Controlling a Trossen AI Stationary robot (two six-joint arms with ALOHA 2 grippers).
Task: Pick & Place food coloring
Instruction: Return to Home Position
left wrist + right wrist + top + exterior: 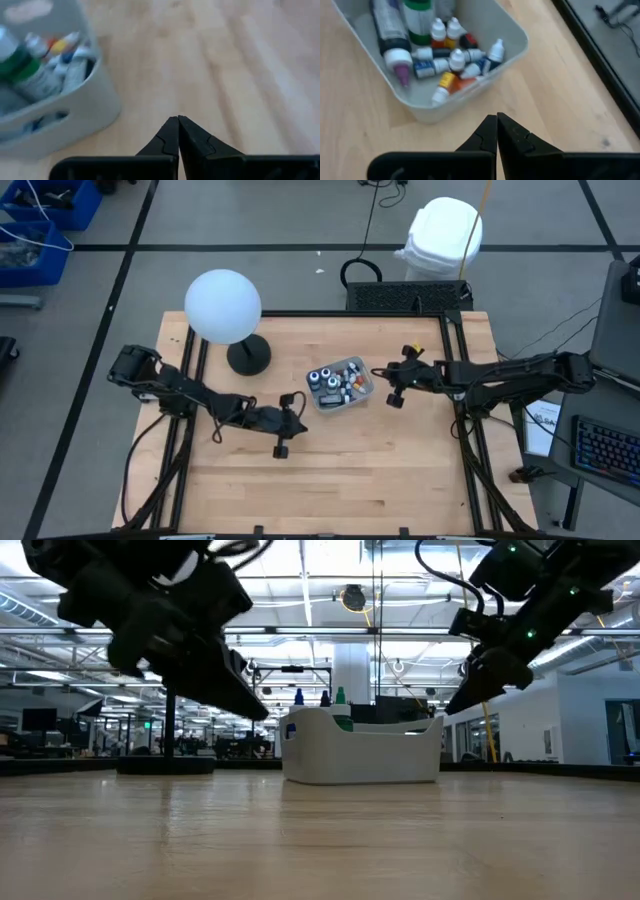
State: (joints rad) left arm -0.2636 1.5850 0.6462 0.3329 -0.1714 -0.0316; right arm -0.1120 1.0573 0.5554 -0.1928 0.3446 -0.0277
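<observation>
**Surface**: pale wooden boards carrying one container, a lamp and both arms.

**Gray bin**: a rounded, open-topped tub. It sits upright on the surface, a little right of centre and toward the far side.

**Contents of the bin:** the food coloring, loosely heaped.
- Right end: tiny white-capped bottles lying on their sides and across one another. Their bodies are blue, yellow-orange and red.
- Left end:
  - a taller green bottle;
  - a dark tube with a purple nozzle;
  - dark round jars with pale tops.
- Seen from table height, a green tip and a blue tip stand above the rim.

**Left gripper**: it hangs clear of the surface, on the near side of the bin and to its left, apart from it. The jaws are pressed together with nothing between them.

**Right gripper**: it is raised just beside the bin's right end and points at it without touching. The jaws are closed tip to tip and empty.

**Lamp:** a white globe on a black round base. It stands at the far left of the surface, well apart from the bin.
</observation>
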